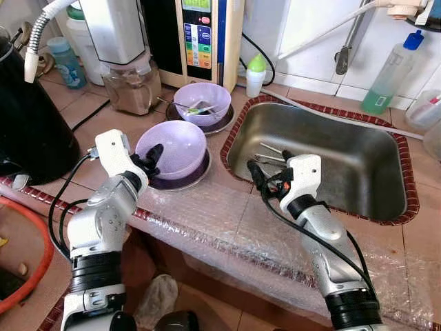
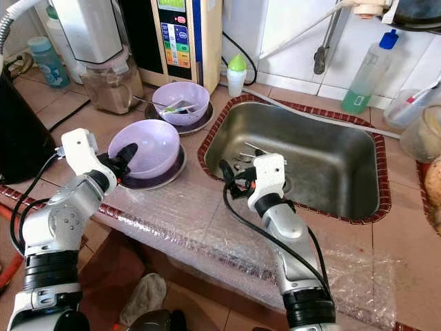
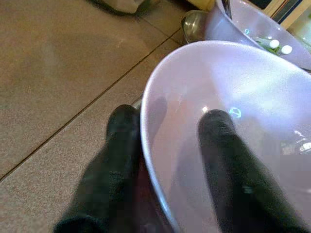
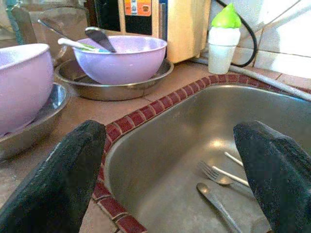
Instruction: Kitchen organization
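A purple bowl [image 1: 176, 146] sits on a steel plate [image 1: 198, 176] on the tiled counter, left of the sink [image 1: 344, 172]. My left gripper [image 1: 153, 157] is open and straddles the bowl's near-left rim [image 3: 146, 126], one finger inside and one outside. A second purple bowl [image 1: 205, 98] with a spoon and green scraps stands behind it on another steel plate [image 4: 97, 87]. Open with nothing between its fingers, my right gripper [image 1: 270, 165] hovers over the sink's left edge. A fork [image 4: 216, 175] and other cutlery [image 1: 267, 153] lie in the sink.
A black appliance [image 1: 27, 117] stands at the far left, a blender jug [image 1: 131, 86] and a water purifier [image 1: 200, 34] at the back. A small green-capped bottle [image 1: 255, 74] and a green soap bottle [image 1: 387, 79] flank the sink. Bubble wrap [image 1: 220, 221] covers the counter's front edge.
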Controlling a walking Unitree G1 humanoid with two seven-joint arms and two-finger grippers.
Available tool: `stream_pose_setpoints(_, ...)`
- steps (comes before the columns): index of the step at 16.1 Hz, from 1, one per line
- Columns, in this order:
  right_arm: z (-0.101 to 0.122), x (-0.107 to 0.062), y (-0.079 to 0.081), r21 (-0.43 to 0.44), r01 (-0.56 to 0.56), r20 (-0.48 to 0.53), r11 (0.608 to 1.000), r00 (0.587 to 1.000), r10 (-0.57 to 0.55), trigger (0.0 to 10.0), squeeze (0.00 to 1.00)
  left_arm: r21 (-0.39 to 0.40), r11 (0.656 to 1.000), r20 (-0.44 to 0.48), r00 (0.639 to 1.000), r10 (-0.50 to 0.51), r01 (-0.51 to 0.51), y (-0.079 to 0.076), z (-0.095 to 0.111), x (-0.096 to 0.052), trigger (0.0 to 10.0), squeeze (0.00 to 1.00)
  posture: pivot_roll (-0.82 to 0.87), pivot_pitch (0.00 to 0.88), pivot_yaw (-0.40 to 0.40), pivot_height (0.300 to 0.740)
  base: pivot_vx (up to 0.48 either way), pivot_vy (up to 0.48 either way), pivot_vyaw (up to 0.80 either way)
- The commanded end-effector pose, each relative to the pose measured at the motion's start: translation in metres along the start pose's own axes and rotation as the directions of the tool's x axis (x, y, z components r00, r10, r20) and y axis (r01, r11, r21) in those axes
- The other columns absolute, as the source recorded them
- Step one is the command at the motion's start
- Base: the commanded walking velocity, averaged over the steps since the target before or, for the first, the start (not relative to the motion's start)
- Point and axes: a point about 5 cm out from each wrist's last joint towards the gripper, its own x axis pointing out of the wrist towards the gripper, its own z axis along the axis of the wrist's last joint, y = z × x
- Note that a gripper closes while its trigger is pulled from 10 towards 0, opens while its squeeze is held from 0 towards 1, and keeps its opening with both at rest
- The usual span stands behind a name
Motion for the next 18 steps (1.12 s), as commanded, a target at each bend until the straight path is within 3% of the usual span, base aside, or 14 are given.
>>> stream_pose_setpoints(1,0.004,0.002,-0.002,0.004,0.001,0.003,1.0,1.0,-0.001,10.0,0.0,0.007,1.0,-0.035,0.999,0.004,-0.004,0.001,-0.003,0.001,0.0,0.0,-0.03,0.022,0.035,0.74,0.0,0.0,0.0)
stream_pose_setpoints(2,0.004,0.002,0.0,0.002,-0.006,0.003,1.0,1.0,0.006,10.0,0.0,0.01,1.0,-0.039,0.999,0.006,-0.006,0.002,-0.003,0.001,0.0,0.0,-0.03,0.022,0.035,0.74,0.0,0.0,0.0)
stream_pose_setpoints(4,0.003,0.005,0.001,-0.102,0.025,-0.006,0.994,1.0,-0.026,10.0,0.0,0.01,1.0,-0.043,0.999,0.019,-0.018,0.005,-0.002,0.0,0.0,0.0,-0.03,0.022,0.035,0.74,0.0,0.0,0.0)
stream_pose_setpoints(5,0.002,0.007,0.003,-0.031,0.016,-0.003,0.999,1.0,-0.016,10.0,0.0,0.013,1.0,-0.045,0.999,0.02,-0.02,0.006,-0.001,0.0,0.0,0.0,-0.03,0.02,0.033,0.74,0.0,0.0,0.0)
stream_pose_setpoints(9,0.002,0.008,0.001,-0.087,0.072,0.01,0.994,0.997,-0.071,10.0,0.0,0.035,0.999,-0.048,0.998,0.028,-0.026,0.008,-0.001,-0.001,0.0,0.0,-0.03,0.02,0.033,0.74,0.0,0.0,0.0)
stream_pose_setpoints(11,0.001,0.008,0.003,-0.051,0.042,-0.006,0.998,0.999,-0.042,10.0,0.0,0.038,0.999,-0.039,0.999,0.028,-0.027,0.01,-0.002,-0.003,0.0,0.0,-0.03,0.02,0.033,0.74,0.0,0.0,0.0)
stream_pose_setpoints(12,0.002,0.007,0.005,0.014,0.003,-0.005,1.0,1.0,-0.003,10.0,0.0,0.054,0.998,-0.032,0.999,0.032,-0.03,0.012,-0.004,-0.007,0.0,0.0,-0.03,0.015,0.035,0.74,0.0,0.0,0.0)
stream_pose_setpoints(14,0.002,0.007,0.005,0.015,0.01,-0.001,1.0,1.0,-0.009,10.0,0.0,0.058,0.998,-0.025,0.999,0.033,-0.032,0.012,-0.006,-0.008,0.0,0.0,-0.03,0.014,0.033,0.74,0.0,0.0,0.0)
stream_pose_setpoints(18,0.014,0.009,0.006,0.111,-0.029,0.06,0.993,0.998,0.022,10.0,0.0,0.092,0.996,0.061,0.998,0.005,-0.011,0.002,0.002,-0.008,0.0,0.0,-0.03,0.01,0.031,0.74,0.0,0.0,0.0)
